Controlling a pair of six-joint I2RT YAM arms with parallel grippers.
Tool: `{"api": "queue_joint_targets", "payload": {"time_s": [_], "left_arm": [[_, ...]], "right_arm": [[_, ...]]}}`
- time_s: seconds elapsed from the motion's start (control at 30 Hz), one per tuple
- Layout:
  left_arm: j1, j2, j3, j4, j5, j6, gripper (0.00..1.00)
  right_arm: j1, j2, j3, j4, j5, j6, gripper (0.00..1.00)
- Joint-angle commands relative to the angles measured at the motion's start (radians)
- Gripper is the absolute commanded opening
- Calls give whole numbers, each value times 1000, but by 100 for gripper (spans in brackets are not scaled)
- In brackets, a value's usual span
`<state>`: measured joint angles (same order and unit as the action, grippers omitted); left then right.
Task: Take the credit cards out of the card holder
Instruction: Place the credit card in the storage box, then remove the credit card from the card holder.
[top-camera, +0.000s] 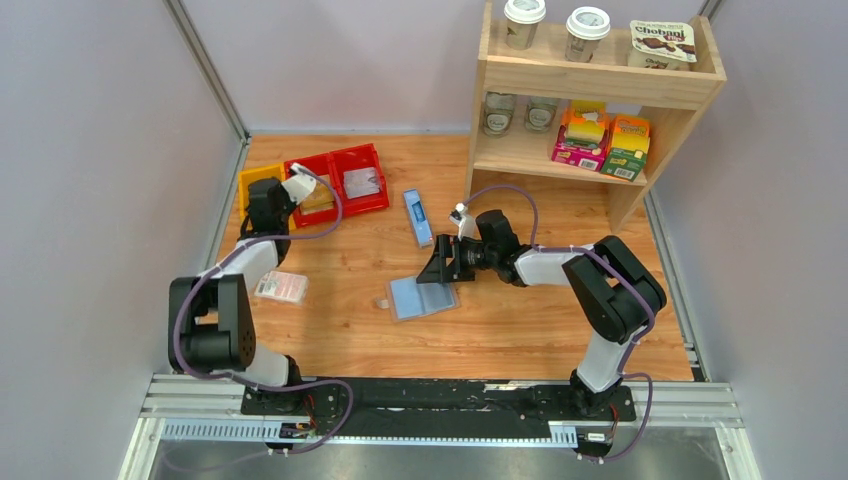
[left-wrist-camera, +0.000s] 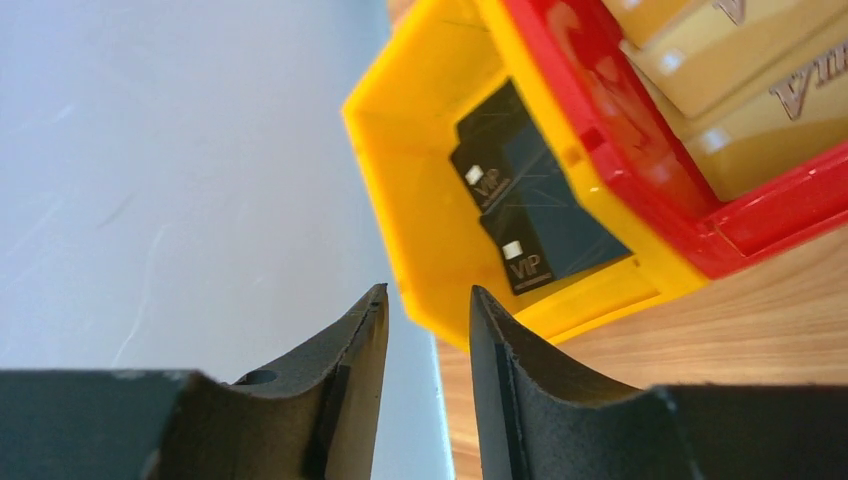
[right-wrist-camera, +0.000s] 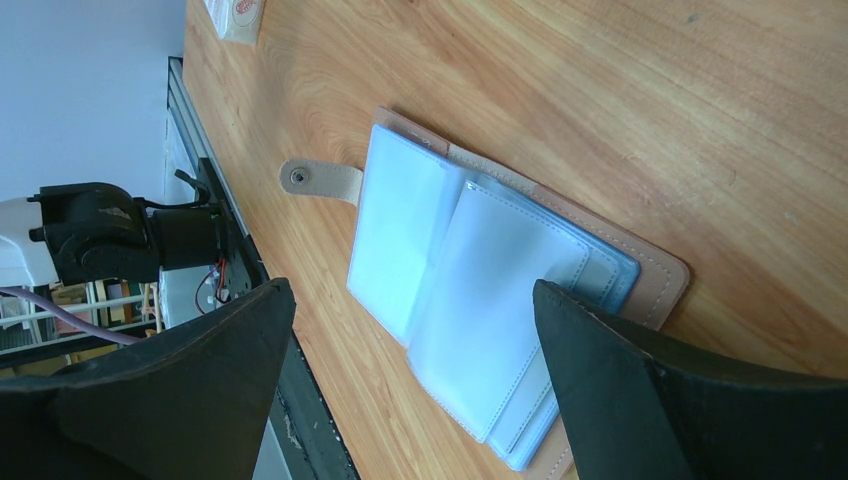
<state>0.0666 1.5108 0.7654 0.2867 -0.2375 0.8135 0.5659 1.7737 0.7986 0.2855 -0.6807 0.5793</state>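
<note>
The card holder (top-camera: 422, 296) lies open on the wooden table, pale blue sleeves up and empty, with a tan edge and snap tab (right-wrist-camera: 318, 180). It also shows in the right wrist view (right-wrist-camera: 480, 300). My right gripper (top-camera: 445, 275) hovers just above its far edge, wide open and empty (right-wrist-camera: 412, 284). Two black credit cards marked VIP (left-wrist-camera: 520, 200) lie overlapping inside the yellow bin (left-wrist-camera: 420, 200). My left gripper (left-wrist-camera: 428, 292) is just outside that bin's near corner by the left wall, its fingers a little apart with nothing between them. In the top view it is at the yellow bin (top-camera: 250, 180).
Red bins (top-camera: 340, 180) holding tan and whitish cards adjoin the yellow bin. A pink-and-white packet (top-camera: 280, 287) lies beside the left arm. A long narrow blue box (top-camera: 418, 217) lies behind the holder. A wooden shelf (top-camera: 590, 90) with cups, jars and boxes stands at the back right.
</note>
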Motion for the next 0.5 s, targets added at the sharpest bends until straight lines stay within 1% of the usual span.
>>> {"api": "queue_joint_targets", "payload": {"time_s": [0.0, 0.03, 0.07, 0.1, 0.13, 0.17, 0.2, 0.23, 0.3, 0.33, 0.37, 0.4, 0.43, 0.47], "left_arm": [[-16, -186, 52, -120, -29, -222, 46], [-22, -210, 75, -173, -42, -316, 50], [-39, -260, 93, -216, -49, -365, 50], [-47, -282, 130, -322, -27, -464, 51], [-59, -334, 146, -357, -7, -532, 51], [-63, -354, 165, -429, 12, -630, 51], [-92, -400, 178, -461, 68, -675, 53], [-131, -441, 176, -496, 75, -753, 54], [-203, -492, 164, -544, 108, -867, 54], [-235, -509, 150, -555, 124, -901, 54], [-291, -533, 143, -582, 141, -992, 53], [-312, -546, 118, -587, 162, -1029, 54], [-351, -563, 104, -595, 197, -1124, 52], [-366, -569, 74, -595, 222, -1183, 50]], "right_arm": [[-8, 4, -12, -72, 43, -13, 100], [-8, 1, -10, -77, 46, -15, 100], [-6, -3, -7, -81, 49, -16, 100], [-8, -8, -7, -88, 53, -18, 100], [-8, -14, -6, -92, 59, -18, 100], [-8, -22, -6, -98, 63, -19, 100], [-8, -28, -4, -104, 70, -19, 100], [-8, -34, -2, -109, 76, -19, 100], [-6, -46, -2, -120, 87, -21, 100], [-4, -52, 1, -126, 90, -22, 100], [-4, -57, 4, -134, 95, -24, 100], [-3, -63, 8, -141, 98, -25, 100], [-1, -69, 11, -149, 101, -27, 100], [0, -75, 16, -157, 104, -29, 100]]}}
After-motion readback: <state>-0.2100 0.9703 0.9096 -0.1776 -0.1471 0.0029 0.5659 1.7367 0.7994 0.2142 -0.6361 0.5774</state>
